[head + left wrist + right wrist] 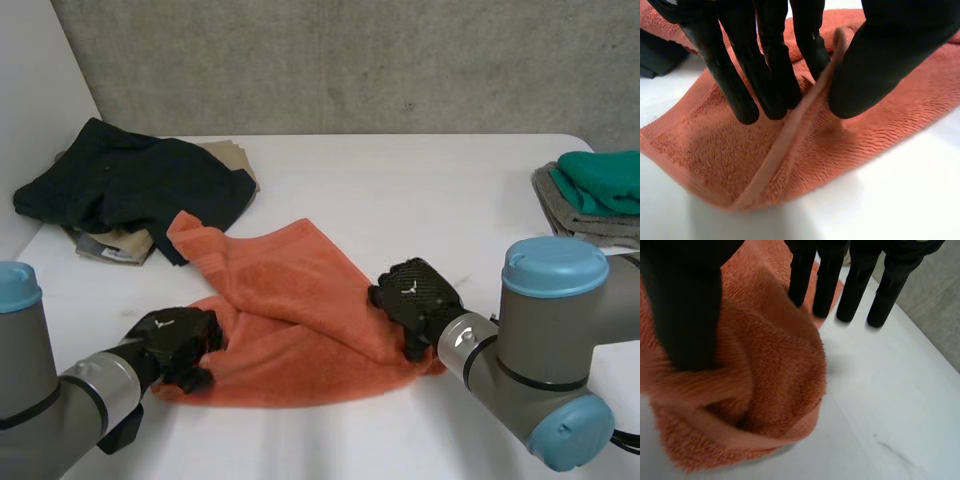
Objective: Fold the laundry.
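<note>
An orange towel lies crumpled on the white table, partly folded over itself. My left hand is at the towel's near left corner. In the left wrist view a raised hem of the towel stands pinched between the fingers and the thumb. My right hand is at the towel's right edge. There its thumb rests on a bunched fold of the towel, while its straight fingers stand apart from the thumb at the cloth's edge over the table.
A dark garment lies heaped over a tan one at the back left. A green cloth on a grey one sits stacked at the right edge. A grey wall runs behind the table.
</note>
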